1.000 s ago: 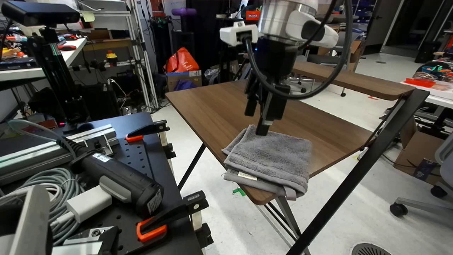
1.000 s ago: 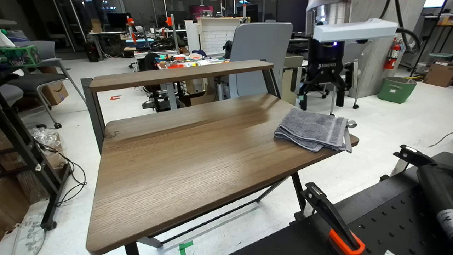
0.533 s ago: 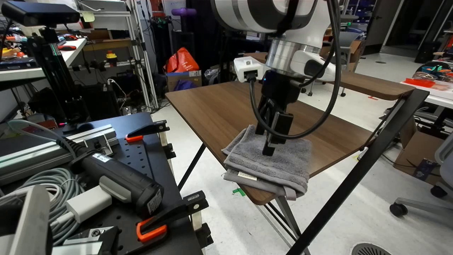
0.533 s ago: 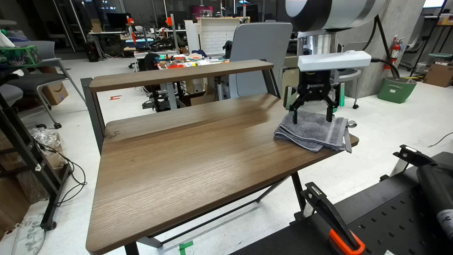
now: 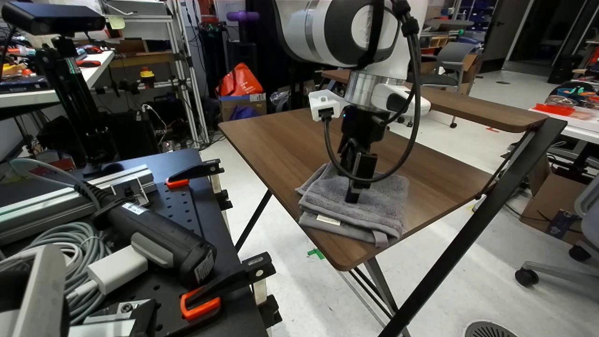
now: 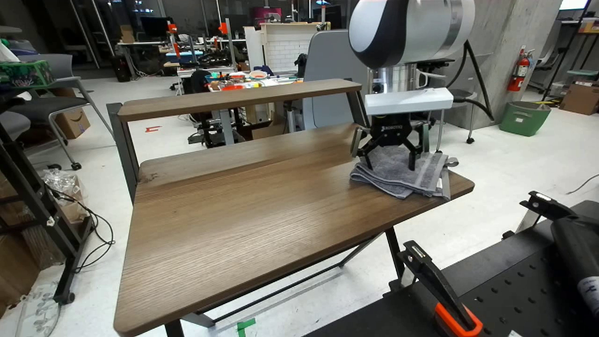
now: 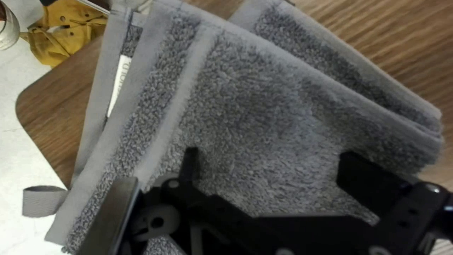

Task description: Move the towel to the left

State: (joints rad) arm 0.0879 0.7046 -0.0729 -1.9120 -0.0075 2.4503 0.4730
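Brown bench (image 6: 262,196) before me, folded grey towel (image 6: 398,177) lying toward one corner; the jaws stand apart, fingertips (image 7: 361,179) seemingly pressed down on it, presumably to drag it left unpinched.

The arm (image 6: 426,30) I'm operating is white and pale grey, with a black band (image 6: 393,35) curving round it and a silver collar (image 6: 392,79) lower down. Beside that I see a white lobe (image 5: 381,93) with a dark oval (image 5: 397,102) set in it, and a white bar (image 6: 408,101) with a black cable (image 5: 369,180) plugged into its end. My gripper (image 6: 390,167) is black, lettered ROBOTIQ in white, with blunt, slim fingers (image 6: 412,160). Through the wrist view I make out silvery screws (image 7: 432,187) and a dull metal plate (image 7: 110,216).
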